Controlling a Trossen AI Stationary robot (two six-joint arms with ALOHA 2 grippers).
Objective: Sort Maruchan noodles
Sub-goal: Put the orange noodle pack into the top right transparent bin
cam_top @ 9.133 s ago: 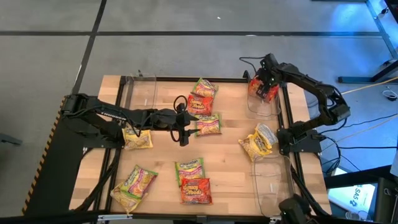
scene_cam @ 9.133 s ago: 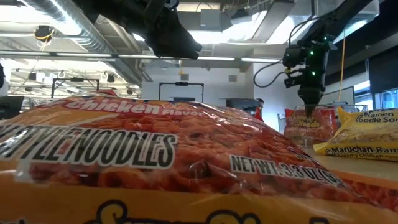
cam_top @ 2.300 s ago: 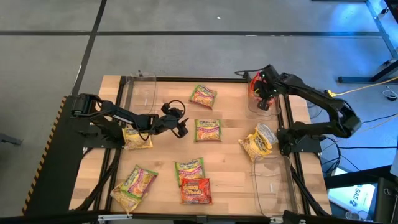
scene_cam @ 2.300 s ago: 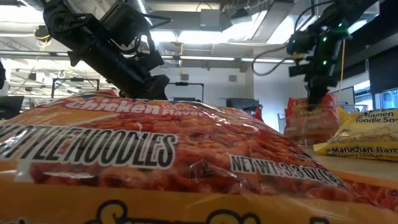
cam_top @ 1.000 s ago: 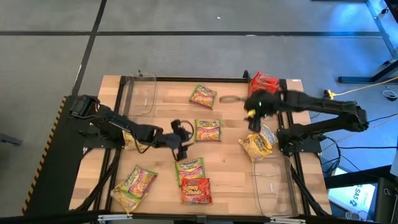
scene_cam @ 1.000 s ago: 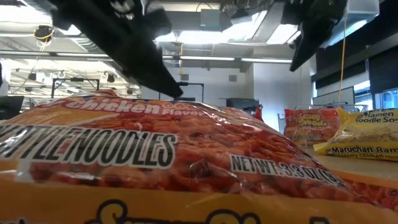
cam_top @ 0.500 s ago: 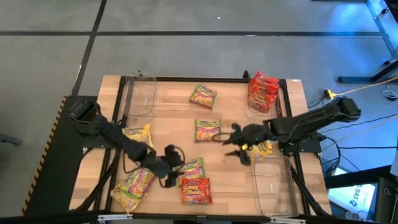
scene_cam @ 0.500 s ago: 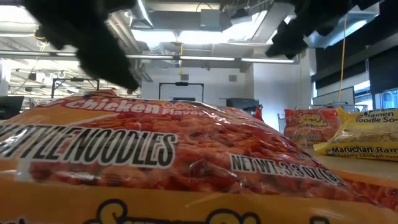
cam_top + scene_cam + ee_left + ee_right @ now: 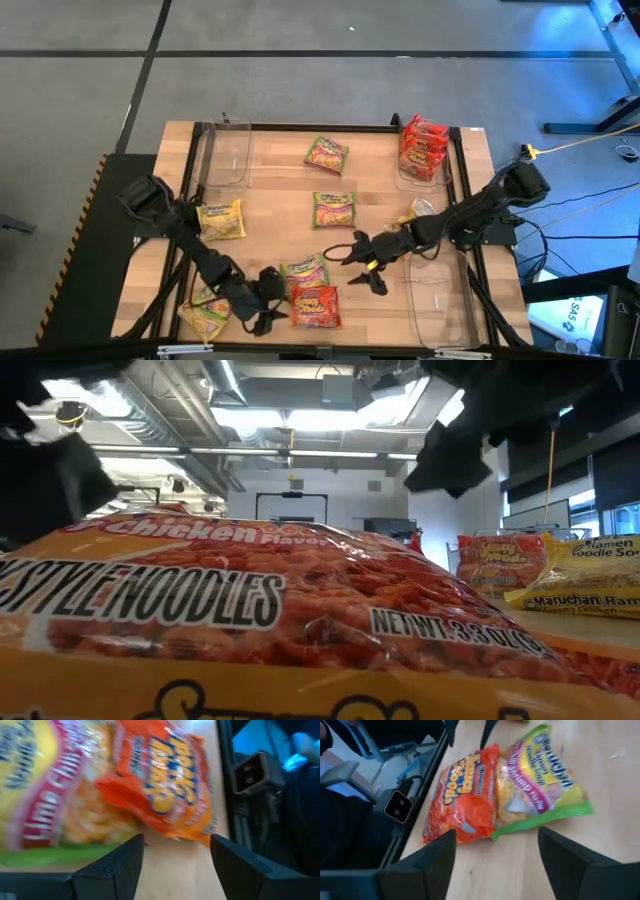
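Observation:
Near the table's near edge lies a red-orange noodle packet (image 9: 315, 307) (image 9: 170, 785) (image 9: 462, 795) (image 9: 250, 620), flat beside a green-pink packet (image 9: 305, 272) (image 9: 535, 785). My left gripper (image 9: 262, 312) (image 9: 177, 865) is open, low at the red-orange packet's left side. My right gripper (image 9: 365, 266) (image 9: 495, 870) is open, hovering right of the green-pink packet. Other green-pink packets (image 9: 327, 153) (image 9: 335, 207) and a yellow packet (image 9: 220, 218) lie flat on the wood. Another green-pink packet (image 9: 205, 312) is partly under my left arm. Red-orange packets (image 9: 424, 145) stand in the far right bin.
A clear bin (image 9: 228, 152) stands at the far left, another clear bin (image 9: 436, 292) at the near right. A yellow packet (image 9: 422, 213) is partly hidden by my right arm. Black frame rails (image 9: 190, 250) run along both table sides. Bare wood lies between the middle packets.
My left gripper has swung from the table's middle toward the near edge and sunk down beside the red-orange packet. My right gripper has travelled from near the far right bin toward the near edge and left, ending by the green-pink packet. A red-orange packet has moved from the table's middle into the far right bin; the near packets lie as before.

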